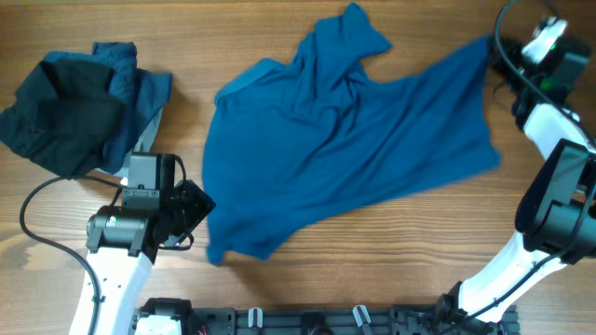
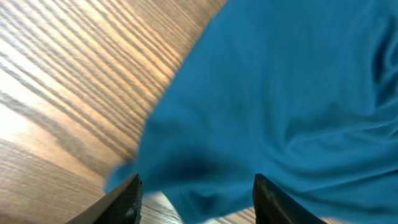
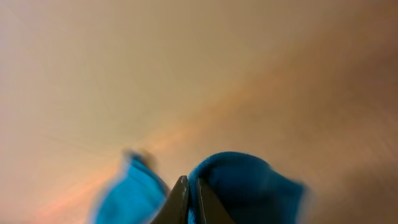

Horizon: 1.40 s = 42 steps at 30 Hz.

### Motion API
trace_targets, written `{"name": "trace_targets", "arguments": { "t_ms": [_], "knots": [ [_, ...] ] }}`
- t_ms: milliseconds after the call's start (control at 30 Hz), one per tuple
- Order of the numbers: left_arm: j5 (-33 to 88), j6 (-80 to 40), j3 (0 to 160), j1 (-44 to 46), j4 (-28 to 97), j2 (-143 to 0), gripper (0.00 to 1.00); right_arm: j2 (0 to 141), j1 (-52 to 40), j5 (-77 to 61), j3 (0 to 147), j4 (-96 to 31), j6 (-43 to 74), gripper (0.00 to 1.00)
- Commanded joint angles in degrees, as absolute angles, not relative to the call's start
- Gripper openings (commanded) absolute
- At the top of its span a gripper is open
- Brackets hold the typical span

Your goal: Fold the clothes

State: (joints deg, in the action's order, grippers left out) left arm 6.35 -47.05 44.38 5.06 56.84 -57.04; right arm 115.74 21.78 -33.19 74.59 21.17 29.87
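At the right claw [image 3: 188, 186], low in the middle of its wrist view: closed tight, no gap between the two fingers [image 3: 176, 202], and bites a fold of the blue top [image 3: 242, 183]. Cloth bulging on both sides of the fingertips, all rather blurred, with only brown wood behind. From above, found at the upper right of the frame, at a corner of the top drawn out to a point.

At the left claw [image 2: 196, 199], along the bottom edge of its wrist view: stands open, fingers [image 2: 127, 199] well apart, one at the lower left and one at the lower right. Looks down on an edge of the same top, lying on the wood and running between the two fingers; cannot tell if touching them. From above, sits at the lower left of the frame, just beside the lower left corner of the top.

As for the blue top [image 1: 345, 149] itself: lies spread but wrinkled over the middle of the overhead frame, slanting from lower left to upper right, with a bunched part at the top centre.

In the upper left of the overhead frame: a heap of dark garments [image 1: 70, 102], near-black over blue, crumpled, well apart from the blue top. Rests on the same wooden table [image 1: 186, 37].
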Motion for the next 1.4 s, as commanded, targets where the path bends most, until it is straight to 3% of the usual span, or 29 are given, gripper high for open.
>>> {"name": "trace_targets", "arguments": {
  "t_ms": [0, 33, 100, 133, 233, 333, 400, 567, 600, 667, 700, 733, 800, 1033, 1267, 1367],
  "knots": [
    [8.6, -47.2, 44.3, 4.6, 55.5, -56.6, 0.56, 115.8, 21.7, -38.4, 78.2, 23.3, 31.5, 0.14],
    [8.6, -47.1, 44.3, 4.6, 55.4, -56.6, 0.56, 115.8, 21.8, -37.3, 78.2, 21.5, 31.4, 0.72],
    [8.6, -47.1, 44.3, 4.6, 55.4, -56.6, 0.57, 115.8, 22.4, -36.4, 78.2, 16.8, 29.8, 0.95],
    [8.5, -47.1, 44.3, 4.6, 55.4, -56.6, 0.6, 115.8, 23.2, -36.4, 78.2, 12.8, 29.1, 0.99],
    [8.6, -46.9, 44.3, 4.6, 54.9, -56.6, 0.64, 115.7, 25.8, -36.2, 78.2, -1.9, 26.9, 1.0],
    [8.6, -46.7, 44.2, 4.6, 54.6, -56.6, 0.65, 115.7, 28.3, -33.0, 78.2, -17.7, 27.0, 0.88],
    [8.5, -46.6, 44.2, 4.6, 54.1, -56.6, 0.66, 115.7, 28.6, -26.9, 78.0, -24.6, 26.9, 0.85],
    [9.2, -45.1, 44.2, 4.6, 53.0, -56.6, 0.67, 116.0, 24.6, -21.0, 73.0, -23.9, 24.0, 0.86],
    [9.2, -45.1, 44.2, 4.7, 53.0, -56.6, 0.67, 116.0, 23.6, -20.9, 72.6, -23.3, 24.0, 0.82],
    [9.4, -45.2, 44.2, 4.6, 53.1, -56.6, 0.68, 116.0, 22.4, -19.5, 72.6, -23.7, 24.0, 0.64],
    [9.6, -45.2, 44.2, 4.6, 53.1, -56.6, 0.68, 115.9, 22.0, -17.4, 72.6, -25.0, 24.3, 0.25],
    [10.1, -45.2, 44.2, 4.7, 53.1, -56.6, 0.68, 115.7, 22.2, -14.0, 72.9, -28.1, 27.4, 0.04],
    [11.2, -45.2, 44.2, 4.7, 53.1, -56.6, 0.68, 114.3, 23.6, -8.7, 73.6, -32.7, 32.0, 0.04],
    [12.3, -43.1, 44.2, 4.7, 52.5, -56.6, 0.69, 100.0, 33.5, -0.6, 73.8, -39.3, 30.6, 0.05],
    [17.0, -33.8, 44.2, 12.3, 53.4, -57.3, 0.77, 101.1, 33.8, -0.4, 72.2, -43.4, 33.1, 0.07],
    [18.6, -26.5, 44.2, 23.5, 52.6, -61.0, 0.78, 101.1, 33.8, -0.7, 72.2, -44.8, 32.9, 0.36]
  ]
}}
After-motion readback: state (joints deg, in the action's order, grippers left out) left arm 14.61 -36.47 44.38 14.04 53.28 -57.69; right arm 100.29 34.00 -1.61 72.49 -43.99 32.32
